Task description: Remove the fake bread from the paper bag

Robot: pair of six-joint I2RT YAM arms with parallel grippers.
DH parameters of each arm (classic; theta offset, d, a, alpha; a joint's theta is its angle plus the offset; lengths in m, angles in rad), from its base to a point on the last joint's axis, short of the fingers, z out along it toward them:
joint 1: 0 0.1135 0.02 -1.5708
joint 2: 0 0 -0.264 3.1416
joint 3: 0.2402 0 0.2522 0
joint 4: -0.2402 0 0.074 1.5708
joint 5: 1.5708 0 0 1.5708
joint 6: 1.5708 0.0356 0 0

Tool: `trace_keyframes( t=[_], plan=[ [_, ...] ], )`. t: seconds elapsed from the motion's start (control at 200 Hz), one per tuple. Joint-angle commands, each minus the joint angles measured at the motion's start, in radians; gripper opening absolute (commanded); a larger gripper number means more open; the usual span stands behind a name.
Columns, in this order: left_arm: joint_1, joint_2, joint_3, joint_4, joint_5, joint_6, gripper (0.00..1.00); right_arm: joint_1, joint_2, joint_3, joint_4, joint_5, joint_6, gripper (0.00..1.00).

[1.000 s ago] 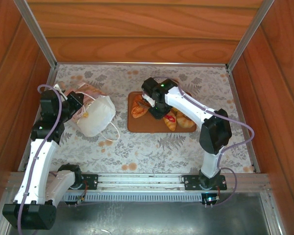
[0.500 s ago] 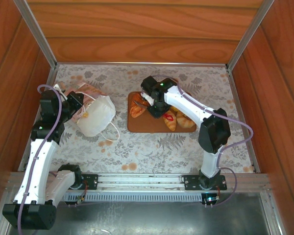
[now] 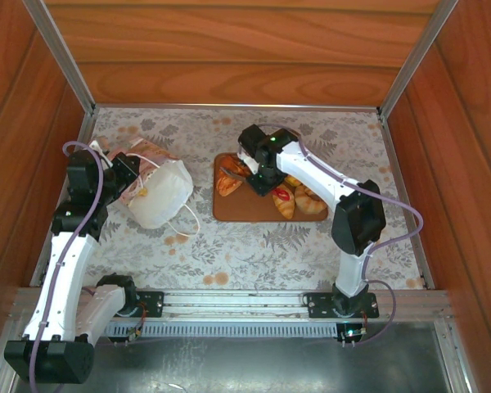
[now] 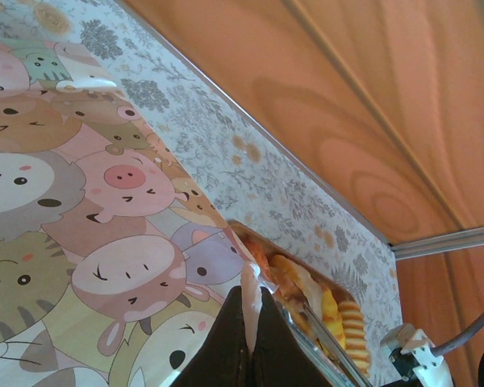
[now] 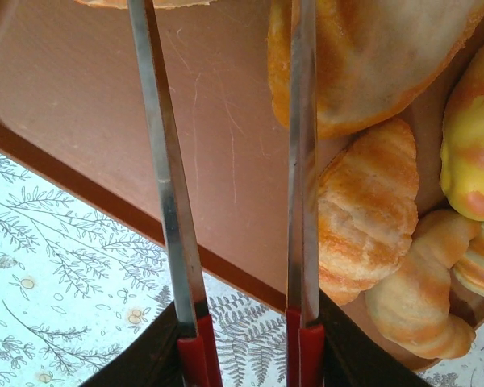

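Note:
The paper bag (image 3: 159, 195) lies on its side at the left of the table, white underneath with a cartoon-animal print (image 4: 105, 242). My left gripper (image 3: 127, 173) is shut on the bag's thin edge (image 4: 250, 322). Several pieces of fake bread (image 3: 229, 178) (image 3: 284, 199) lie on the brown tray (image 3: 229, 214). My right gripper (image 3: 258, 176) hovers over the tray, holding red-handled metal tongs (image 5: 246, 330). The tong blades (image 5: 157, 161) stand apart with bare tray (image 5: 89, 97) between them. A croissant (image 5: 367, 193) and a roll (image 5: 371, 48) lie just right of the right blade.
Wooden walls enclose the floral table cloth (image 3: 254, 246) on three sides. The bag's cord handle (image 3: 184, 223) loops toward the near side. More pastries (image 5: 419, 298) crowd the tray's right end.
The right arm shifted slightly toward the far side over the tray and the tong blades spread apart. The left arm and the bag stayed still.

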Motion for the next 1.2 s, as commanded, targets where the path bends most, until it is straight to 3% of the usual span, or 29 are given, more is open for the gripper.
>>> trace_keyframes(
  t=[0.0,0.215,0.755,1.194],
  plan=[
    [-0.003,0.002,0.017,-0.009,0.009,-0.008,0.00,-0.018,-0.007,0.013,0.027,-0.054,0.019,0.35],
    [-0.003,0.005,0.017,-0.008,0.006,-0.010,0.00,-0.035,-0.006,-0.014,0.051,-0.104,0.071,0.36],
    [-0.003,0.022,0.025,-0.005,0.014,-0.013,0.00,-0.047,-0.063,0.021,0.015,-0.085,0.074,0.42],
    [-0.003,0.022,0.028,-0.004,0.016,-0.018,0.00,-0.049,-0.039,-0.066,-0.002,-0.159,0.129,0.38]
  ],
)
